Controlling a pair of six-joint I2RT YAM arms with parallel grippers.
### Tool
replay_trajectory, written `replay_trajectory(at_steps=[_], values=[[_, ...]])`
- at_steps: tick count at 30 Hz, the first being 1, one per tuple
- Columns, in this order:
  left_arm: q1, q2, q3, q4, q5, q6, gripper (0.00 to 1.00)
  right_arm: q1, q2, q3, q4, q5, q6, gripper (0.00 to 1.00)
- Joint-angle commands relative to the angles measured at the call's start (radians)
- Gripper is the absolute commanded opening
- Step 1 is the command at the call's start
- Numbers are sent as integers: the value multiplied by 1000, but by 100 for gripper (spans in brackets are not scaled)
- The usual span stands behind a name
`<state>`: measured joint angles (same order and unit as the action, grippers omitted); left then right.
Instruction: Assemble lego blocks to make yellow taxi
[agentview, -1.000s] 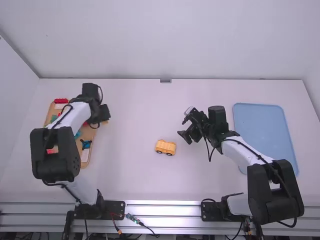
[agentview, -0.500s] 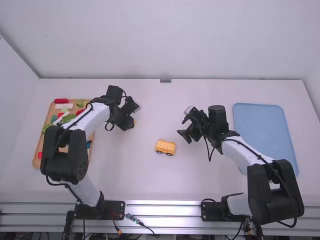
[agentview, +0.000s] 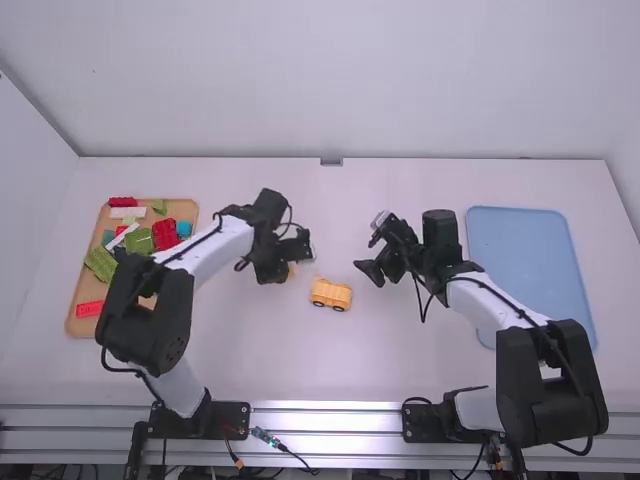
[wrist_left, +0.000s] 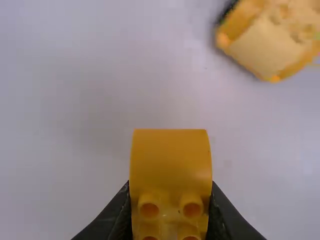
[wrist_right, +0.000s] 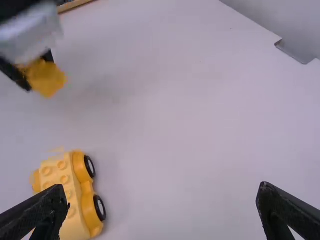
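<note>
So the yellow wheeled base is sitting on the white table, pretty much mid-width and a bit closer to the near edge than the far one. It's resting wheels down with its studs facing up, and two black wheels are showing along one side in the right wrist view.

The left gripper is hanging just beside it, toward the table's far left corner, and it's clamping a yellow block. That block is showing a smooth curved face plus some studs between the fingers, and it's staying clear of the base, so the two aren't touching.

The right gripper is hovering on the other side, toward the far right corner, with its fingers spread wide and nothing sitting between them.

Going further out, a wooden tray is lying near the table's left edge. A red block is poking past its far edge with a white block right by it, green blocks are sitting along its left side and middle, a blue block is near the far right corner, and another red block is sitting by the near left corner. A blue tray is lying near the table's right edge.
</note>
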<state>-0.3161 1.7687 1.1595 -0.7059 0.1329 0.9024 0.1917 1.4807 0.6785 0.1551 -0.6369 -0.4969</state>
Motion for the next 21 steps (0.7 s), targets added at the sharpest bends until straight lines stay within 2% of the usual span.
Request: replay_trajectory(at_steps=[1,7,13,21], values=[[-39,-30,-52,0,-77,146,2,-13,-17,10,-15,-51,3,99],[3,-30,-127,74,-37,302,2,-36,-17,10,-113,-77,-101,99],[-3,-30,-151,76,-14,393,2,-36,-17,10,-111,-156,-143,99],[-4,-30,-233,196,40,422,2,-36,-17,10,-112,-151,-143,99]])
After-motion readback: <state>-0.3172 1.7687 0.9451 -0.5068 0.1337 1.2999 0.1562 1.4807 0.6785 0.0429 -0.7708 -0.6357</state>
